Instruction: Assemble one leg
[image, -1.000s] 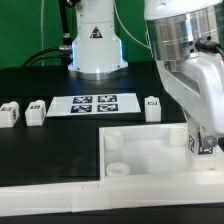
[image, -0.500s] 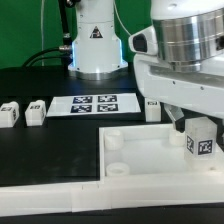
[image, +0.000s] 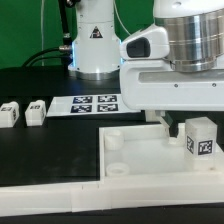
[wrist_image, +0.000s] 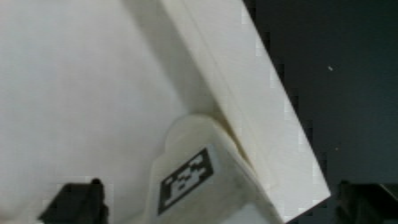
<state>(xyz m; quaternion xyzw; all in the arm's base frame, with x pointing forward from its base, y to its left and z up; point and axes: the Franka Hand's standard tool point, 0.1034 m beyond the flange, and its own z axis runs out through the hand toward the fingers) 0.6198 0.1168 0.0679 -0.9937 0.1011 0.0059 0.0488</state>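
A leg (image: 200, 137), a small white block with a black-and-white marker, stands upright in the corner of the large white tray-like piece (image: 135, 150) at the exterior view's right. My gripper (image: 175, 120) hovers just above and beside it, open and empty. In the wrist view the leg (wrist_image: 187, 172) lies against the tray's raised rim (wrist_image: 240, 90), between my two dark fingertips (wrist_image: 75, 203), which are spread wide and clear of it. Two more legs (image: 10, 113) (image: 36, 110) stand on the black table at the exterior view's left.
The marker board (image: 95, 103) lies flat on the table behind the tray. The robot's white base (image: 95, 45) stands at the back. A white ledge (image: 60, 200) runs along the front edge. My arm's bulky wrist hides the table at the back right.
My gripper has let go of the leg and turned at the tray's corner. The leg stays standing there. The arm now hides the leg that stood behind the tray.
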